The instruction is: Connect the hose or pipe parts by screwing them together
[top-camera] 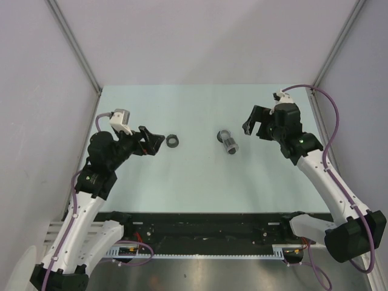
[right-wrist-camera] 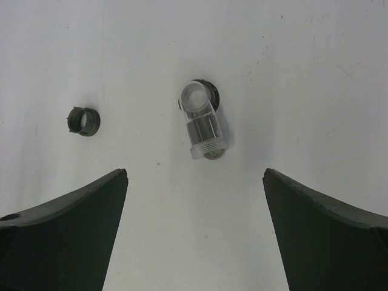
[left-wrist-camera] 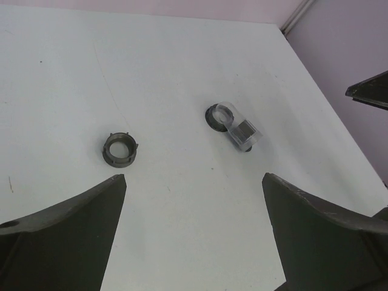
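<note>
We see the clear tube (top-camera: 228, 143) lying on its side on the table (top-camera: 200, 188). The black ring (top-camera: 173, 141) lies left of the tube, apart from it. Farther left of the tube our left gripper (top-camera: 155, 143) is spread wide, holding nothing. Right of the tube, the right gripper (top-camera: 255, 129) is also wide and empty.

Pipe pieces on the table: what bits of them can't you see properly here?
- Black ring nut: inner threads, too small in the top view, too dark in both wrist views.
- Clear ribbed cylinder: the dark bit at its threaded end, mostly hidden under its body in the right wrist view.
</note>
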Tool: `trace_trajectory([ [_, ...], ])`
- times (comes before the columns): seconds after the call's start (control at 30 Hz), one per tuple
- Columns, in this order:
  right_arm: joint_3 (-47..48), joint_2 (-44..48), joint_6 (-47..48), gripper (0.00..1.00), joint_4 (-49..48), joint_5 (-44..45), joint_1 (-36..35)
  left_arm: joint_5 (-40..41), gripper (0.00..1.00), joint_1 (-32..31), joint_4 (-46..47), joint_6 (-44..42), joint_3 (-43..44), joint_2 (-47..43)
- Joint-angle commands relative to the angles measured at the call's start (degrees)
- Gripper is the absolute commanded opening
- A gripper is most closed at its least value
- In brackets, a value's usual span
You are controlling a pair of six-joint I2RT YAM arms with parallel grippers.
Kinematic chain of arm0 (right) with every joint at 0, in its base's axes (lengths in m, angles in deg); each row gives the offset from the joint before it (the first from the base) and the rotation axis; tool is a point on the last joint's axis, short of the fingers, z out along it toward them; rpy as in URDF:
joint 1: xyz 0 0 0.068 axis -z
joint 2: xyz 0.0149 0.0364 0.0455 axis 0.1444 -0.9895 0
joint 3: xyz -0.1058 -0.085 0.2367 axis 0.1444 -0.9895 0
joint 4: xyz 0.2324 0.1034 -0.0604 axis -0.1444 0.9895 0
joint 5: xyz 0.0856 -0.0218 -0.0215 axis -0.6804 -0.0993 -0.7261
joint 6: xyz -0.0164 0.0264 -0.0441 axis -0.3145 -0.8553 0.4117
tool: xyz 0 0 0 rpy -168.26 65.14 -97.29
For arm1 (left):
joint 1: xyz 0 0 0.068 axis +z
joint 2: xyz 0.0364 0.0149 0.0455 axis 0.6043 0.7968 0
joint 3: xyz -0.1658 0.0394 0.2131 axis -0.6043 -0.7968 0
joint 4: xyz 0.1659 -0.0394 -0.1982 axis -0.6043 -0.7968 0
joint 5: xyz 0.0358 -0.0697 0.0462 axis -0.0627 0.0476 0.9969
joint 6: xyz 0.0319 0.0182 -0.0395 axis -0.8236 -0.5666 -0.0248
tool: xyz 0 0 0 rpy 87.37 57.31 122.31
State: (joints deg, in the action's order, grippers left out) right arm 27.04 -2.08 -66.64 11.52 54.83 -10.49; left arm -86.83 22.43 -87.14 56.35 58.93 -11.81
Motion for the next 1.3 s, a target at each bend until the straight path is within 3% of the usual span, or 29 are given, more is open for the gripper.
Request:
trace_trajectory([
  [0.0,1.99,1.97,2.19,1.00,-0.81,2.96,-0.29,3.92,1.00,-0.55,0.80,-1.12,-0.59,-0.61],
  [0.23,1.91,-3.20,7.98,0.98,-1.16,9.73,-1.25,5.51,1.00,-0.64,1.15,-0.68,-2.00,-0.78],
  [0.4,2.69,-12.34,11.59,0.90,-5.28,3.33,-0.99,6.21,1.00,-0.64,1.15,-0.33,-2.44,-1.04],
  [0.53,5.50,-20.51,11.77,0.74,-6.00,-0.54,-0.99,6.48,1.00,-0.64,1.15,0.20,-2.79,-1.57],
  [0.63,6.65,-25.44,11.42,0.69,-7.48,-4.58,-1.25,6.92,1.00,-0.64,1.15,0.46,-2.71,-1.31],
  [0.97,13.85,-39.60,13.00,0.72,-9.60,-7.93,-2.83,8.76,1.00,-0.90,1.15,0.73,-2.88,-1.66],
  [1.27,19.39,-46.10,15.99,0.69,-4.86,2.34,-5.82,8.94,1.00,-0.99,1.15,1.96,-2.88,-0.60],
])
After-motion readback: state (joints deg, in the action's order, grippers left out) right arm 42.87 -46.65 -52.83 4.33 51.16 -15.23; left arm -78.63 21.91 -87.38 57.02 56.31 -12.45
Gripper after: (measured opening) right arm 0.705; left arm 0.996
